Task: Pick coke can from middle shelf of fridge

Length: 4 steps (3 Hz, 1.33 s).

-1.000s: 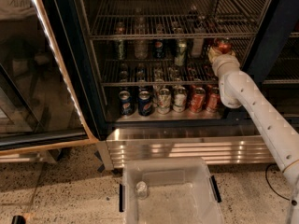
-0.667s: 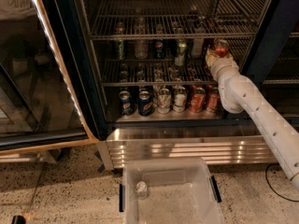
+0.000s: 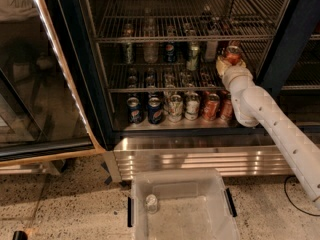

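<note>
My gripper [image 3: 232, 63] is at the right end of the fridge [image 3: 90, 74], at the level of the middle shelf [image 3: 150, 84]. It is shut on the coke can [image 3: 233, 53], a dark-red can with a silver top that stands upright between the pale fingers [image 3: 222, 64]. The can is held just above the wire rack, close to the dark right frame post. My white arm [image 3: 280, 129] reaches in from the lower right.
Blue Pepsi cans [image 3: 145, 109], green-and-white cans [image 3: 183, 106] and red cans [image 3: 211, 106] line the bottom tier. Bottles and cans stand at the back of the middle shelf. The glass door [image 3: 45, 84] hangs open at left. A clear plastic bin [image 3: 220, 219] sits on the floor before the ribbed steel base [image 3: 200, 156].
The arm has shifted only slightly, its elbow a little lower. The can stays in the gripper at nearly the same spot.
</note>
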{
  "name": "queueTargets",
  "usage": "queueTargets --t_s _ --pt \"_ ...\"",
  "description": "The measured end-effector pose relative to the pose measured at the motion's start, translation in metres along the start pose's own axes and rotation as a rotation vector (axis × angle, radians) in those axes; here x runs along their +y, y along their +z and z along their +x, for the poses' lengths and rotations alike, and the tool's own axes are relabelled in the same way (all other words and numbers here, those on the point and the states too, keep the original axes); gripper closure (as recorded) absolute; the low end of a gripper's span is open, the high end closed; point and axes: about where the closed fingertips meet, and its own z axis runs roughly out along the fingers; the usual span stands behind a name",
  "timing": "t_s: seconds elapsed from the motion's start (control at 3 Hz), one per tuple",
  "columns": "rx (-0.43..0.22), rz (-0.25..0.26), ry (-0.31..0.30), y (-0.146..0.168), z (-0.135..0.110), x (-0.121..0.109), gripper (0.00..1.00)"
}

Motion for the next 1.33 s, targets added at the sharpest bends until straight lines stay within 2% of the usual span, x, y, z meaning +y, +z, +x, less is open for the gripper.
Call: queueTargets --t_s 0.67,1.0,1.33 --pt "-0.017 -0.069 -0.017 -0.018 -0.003 0.028 1.0" --pt "-0.046 -0.127 -0.023 -0.046 -0.007 0.05 1.0" --pt "-0.041 -0.131 -0.018 -0.051 -0.006 0.053 1.0"
